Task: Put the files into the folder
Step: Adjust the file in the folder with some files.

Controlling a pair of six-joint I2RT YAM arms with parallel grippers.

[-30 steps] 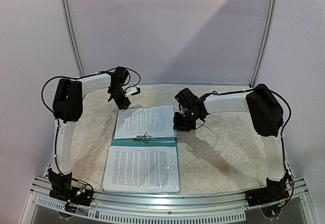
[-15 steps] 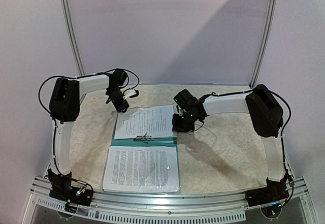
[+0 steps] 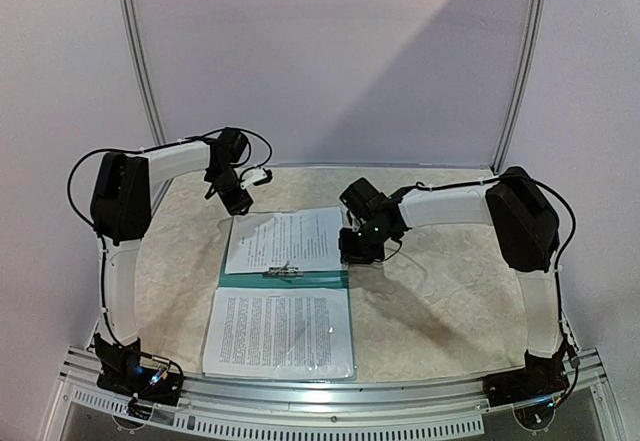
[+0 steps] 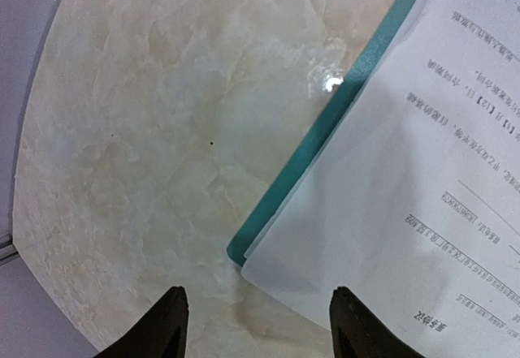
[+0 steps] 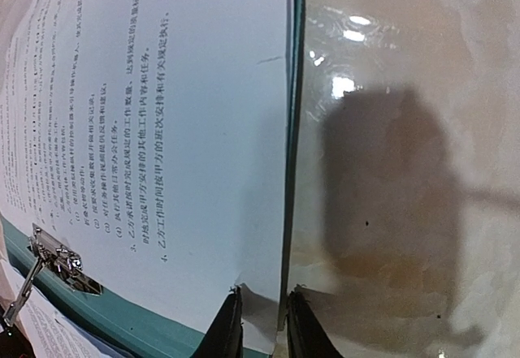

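The teal folder (image 3: pixel 285 281) lies open on the table, its silver clip (image 3: pixel 283 270) at the middle. One of the files (image 3: pixel 285 241) lies on its far half and another (image 3: pixel 280 333) on its near half. My left gripper (image 3: pixel 237 201) is open and empty just off the folder's far left corner; the left wrist view shows the gripper (image 4: pixel 258 309), the corner (image 4: pixel 325 131) and the sheet (image 4: pixel 406 212). My right gripper (image 3: pixel 358 249) stands at the far half's right edge. In the right wrist view, the gripper (image 5: pixel 262 309) has its jaws a narrow gap apart, straddling the sheet (image 5: pixel 162 90) and the folder edge (image 5: pixel 288 171).
The marble-patterned table (image 3: pixel 450 291) ends in a metal rail (image 3: pixel 330 401) at the near edge. A flat white backdrop (image 3: pixel 330 61) stands behind. The folder's clip (image 5: pixel 57 256) shows at the lower left of the right wrist view.
My left arm has drawn back a little to the left and away from the folder's corner. My right gripper has shifted slightly toward the near side along the folder's right edge. The sheets have not moved.
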